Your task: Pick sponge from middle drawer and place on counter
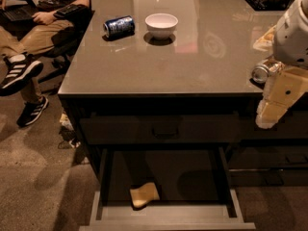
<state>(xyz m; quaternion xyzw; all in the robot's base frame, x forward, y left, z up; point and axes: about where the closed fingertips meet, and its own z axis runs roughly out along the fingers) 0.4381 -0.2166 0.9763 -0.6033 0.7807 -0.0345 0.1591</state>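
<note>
The sponge point(144, 194) is a pale yellow-tan block lying on the floor of the open middle drawer point(163, 211), near its front and left of centre. The counter point(168, 61) is a glossy grey-brown top above the drawer. My gripper point(269, 117) hangs at the right edge of the view, at the counter's front edge, well above and to the right of the sponge. It holds nothing that I can see.
A white bowl point(161, 24) and a blue can lying on its side point(119, 26) are at the back of the counter. A silver can point(262, 72) lies beside my arm. A closed drawer front with a bar handle point(165, 131) is above the open drawer. A seated person point(33, 28) is at left.
</note>
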